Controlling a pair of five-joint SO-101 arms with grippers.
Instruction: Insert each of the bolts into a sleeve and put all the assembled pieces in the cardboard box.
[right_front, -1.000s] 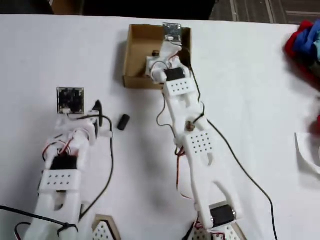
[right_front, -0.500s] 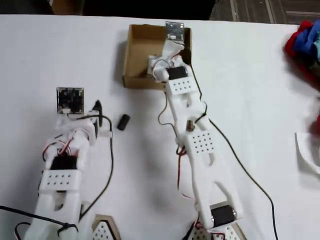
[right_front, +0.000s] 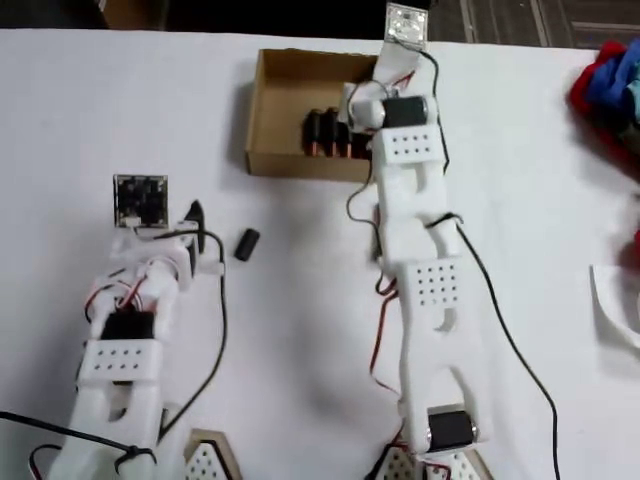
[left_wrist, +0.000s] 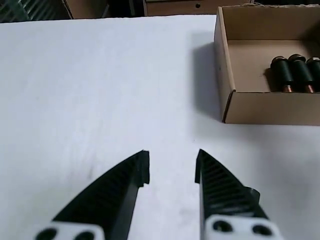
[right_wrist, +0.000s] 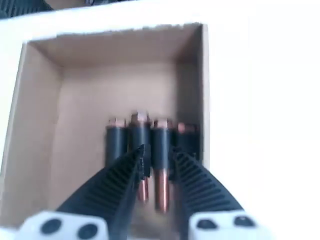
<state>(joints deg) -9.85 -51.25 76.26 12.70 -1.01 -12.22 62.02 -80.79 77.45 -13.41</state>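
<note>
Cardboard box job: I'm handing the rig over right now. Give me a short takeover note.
Left gripper: open, holding nothing, over the table short of the cardboard box.
Right gripper: open, above the row of pieces in the box.
Things: four assembled pieces lie side by side in the box. One black sleeve lies on the table beside the left gripper.
Done: four pieces boxed.
Left: that sleeve is outside the box; whether a bolt is in it cannot be told.
</note>
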